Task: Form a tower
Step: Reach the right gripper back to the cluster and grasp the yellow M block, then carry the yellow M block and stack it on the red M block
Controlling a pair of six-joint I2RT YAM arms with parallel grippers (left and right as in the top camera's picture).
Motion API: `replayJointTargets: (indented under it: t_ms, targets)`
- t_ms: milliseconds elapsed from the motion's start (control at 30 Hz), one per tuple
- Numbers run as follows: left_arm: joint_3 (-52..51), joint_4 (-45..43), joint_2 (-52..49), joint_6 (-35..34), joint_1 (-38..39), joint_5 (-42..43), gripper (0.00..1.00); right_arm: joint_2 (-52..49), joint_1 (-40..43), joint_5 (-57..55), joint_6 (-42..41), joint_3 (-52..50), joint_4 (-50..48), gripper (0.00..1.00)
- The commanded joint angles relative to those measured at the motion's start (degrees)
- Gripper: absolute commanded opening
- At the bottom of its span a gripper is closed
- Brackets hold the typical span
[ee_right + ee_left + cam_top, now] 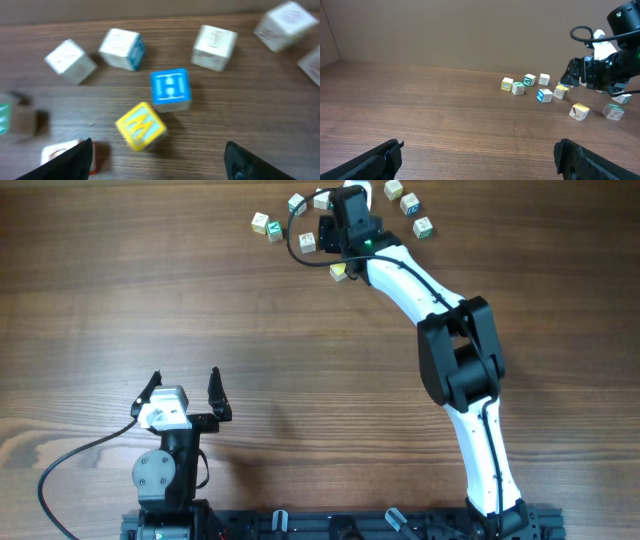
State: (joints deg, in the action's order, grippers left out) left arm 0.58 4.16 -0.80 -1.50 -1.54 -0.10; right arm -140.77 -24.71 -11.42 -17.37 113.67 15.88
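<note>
While right tool [157, 145] gapes, cube [140, 126] (yellow) — ahead

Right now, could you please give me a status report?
Left gripper open, empty, near its base. Right gripper open, empty, yellow M cube just ahead. No tower yet: visible cubes lie single on table. Nothing blocking.

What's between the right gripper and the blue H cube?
The yellow M cube lies there, between right gripper and blue H cube; right wrist view shows it.
</note>
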Motion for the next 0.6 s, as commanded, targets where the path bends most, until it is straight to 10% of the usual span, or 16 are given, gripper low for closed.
replayJointTargets:
  t_ms: [0, 300, 567]
  targets:
    - [-0.3, 0.2, 0.4, 1.1, 0.2, 0.5, 1.00, 1.2, 0.1, 4.2, 1.6, -0.8, -1.4, 0.84]
    - [-0.2, 0.2, 0.4, 1.1, 0.2, 0.5, 1.00, -8.1, 2.2, 8.6, 3.8, -0.8, -11.2, 0.82]
    - [-0.2, 0.2, 0.4, 1.1, 0.2, 0.5, 1.00, -8.5, 2.9, 11.9, 5.6, -0.8, -13.6, 0.38]
